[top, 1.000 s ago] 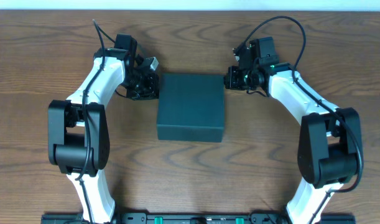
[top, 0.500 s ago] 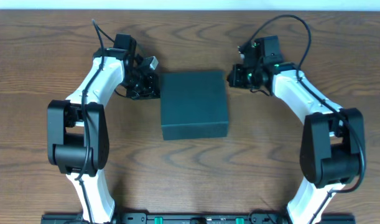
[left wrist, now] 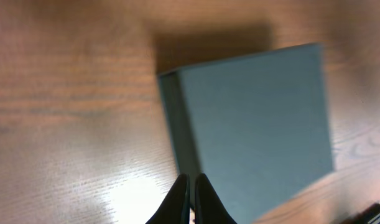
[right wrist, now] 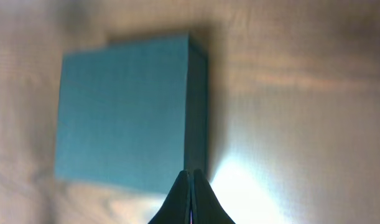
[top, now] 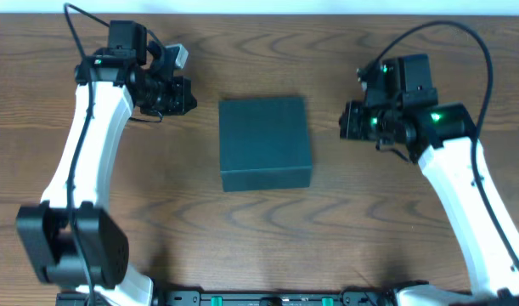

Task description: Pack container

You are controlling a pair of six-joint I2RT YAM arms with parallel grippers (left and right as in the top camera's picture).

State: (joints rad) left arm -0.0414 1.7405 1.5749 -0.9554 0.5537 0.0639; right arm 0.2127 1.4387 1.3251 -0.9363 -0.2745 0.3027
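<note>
The dark green matte square container [top: 265, 142] sat closed, apparently packed, so left gripper [left wrist: 191, 181] and right gripper [right wrist: 190, 177] hung clear, fingers together, empty.

Both wrist views are blurred, the left tool [left wrist: 191, 178] and right tool [right wrist: 190, 175] run off the lower edge, and the closed container [left wrist: 252, 124] ahead hides its inside.

Brown wood-grain table [top: 259, 229]; pale strip beyond.
</note>
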